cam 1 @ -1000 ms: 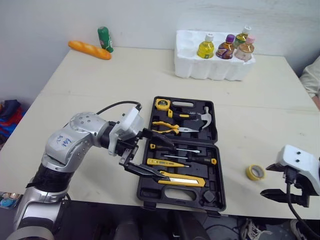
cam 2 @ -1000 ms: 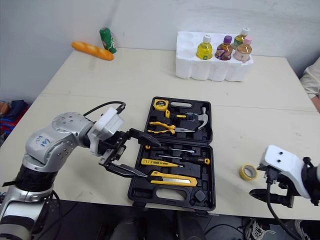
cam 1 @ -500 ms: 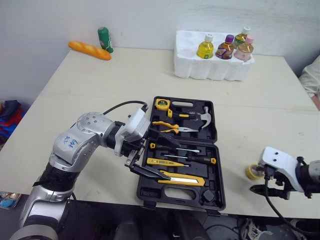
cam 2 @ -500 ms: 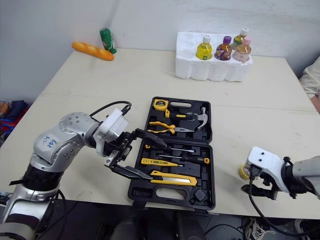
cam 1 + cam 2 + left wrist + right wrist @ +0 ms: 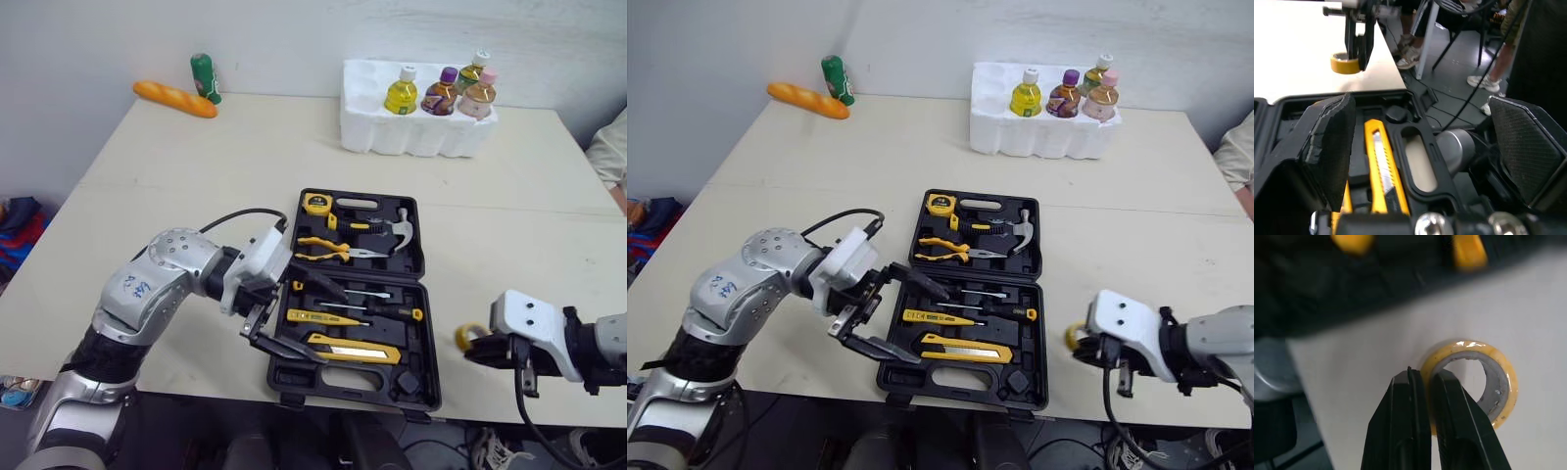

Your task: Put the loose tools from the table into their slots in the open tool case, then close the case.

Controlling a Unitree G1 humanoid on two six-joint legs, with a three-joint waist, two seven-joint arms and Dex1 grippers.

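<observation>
Nearest, at the front edge of the pale surface (image 5: 196,157), the left end effector (image 5: 328,327) hangs over the near-left part of the open black plastic tool case (image 5: 421,377). Its two black fingers are spread wide apart and hold nothing. One finger reaches over the screwdriver slots and the other lies along the case's front corner. Between them, in the left wrist view, runs the yellow utility knife (image 5: 1382,166), which sits in its slot in the near half.

To the right of the case, the right end effector (image 5: 1424,378) points toward it. Its fingers are drawn together on the wall of the yellow roll of tape (image 5: 1506,391), one finger outside the ring and one inside. The roll is near the case's right side but apart from it. Whether it rests on the surface or hangs just clear of it I cannot tell.

Behind the knife in the near half lie a yellow-handled tester (image 5: 323,318) and two black-handled screwdrivers (image 5: 377,296), each in its own slot. The far half of the case holds yellow-handled pliers (image 5: 328,250), a steel claw hammer (image 5: 397,223) and a yellow tape measure (image 5: 315,204) in its far-left corner.

Well beyond the case, toward the back of the surface, a white foam tray (image 5: 392,132) holds four small capped bottles (image 5: 403,91). At the far-left corner an orange loaf of bread (image 5: 176,98) lies just beside an upright green bottle (image 5: 206,76).
</observation>
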